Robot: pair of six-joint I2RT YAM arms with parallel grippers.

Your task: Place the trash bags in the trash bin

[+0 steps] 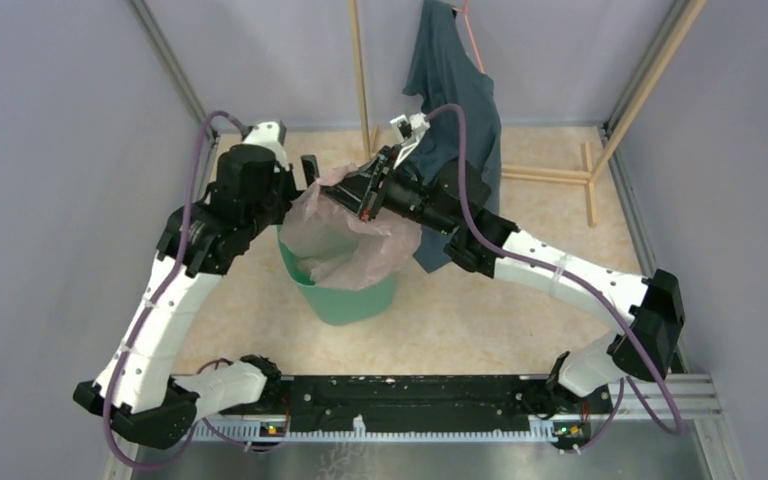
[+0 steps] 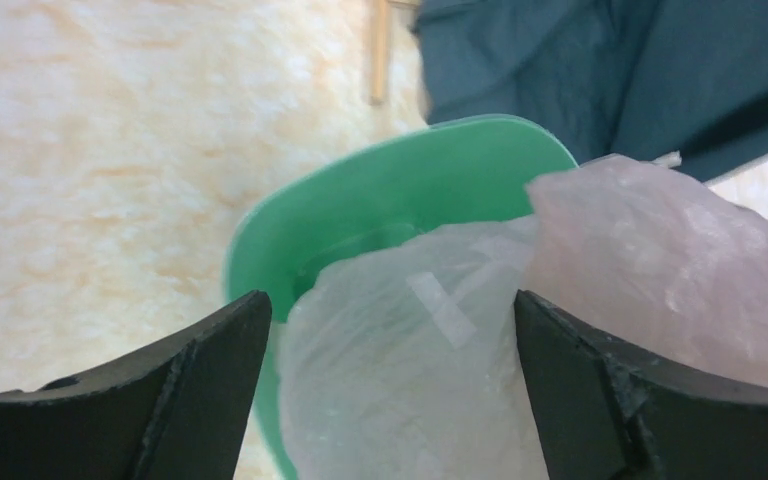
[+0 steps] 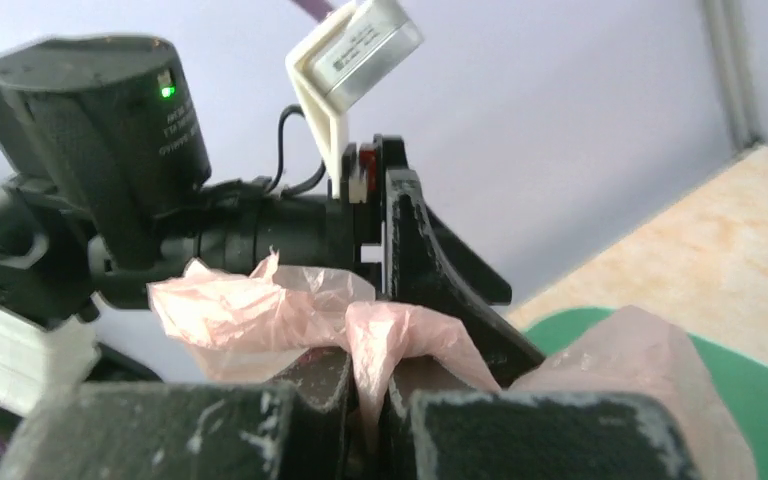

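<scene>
Beige marbled tabletop [image 1: 480, 320], grey walls, dark shirt [image 1: 455, 90] hanging at far side. Green bin [image 1: 345, 300] stands mid-table, slightly left. Pink bag [image 1: 345, 235] drapes over bin's mouth, partly inside. R gripper [image 3: 368, 370] pinches a bag fold tight above far rim. L gripper [image 2: 388, 310] fingers wide, bag between them; contact unclear.

Bright even light, soft shadows, wrist views blurred up close
</scene>
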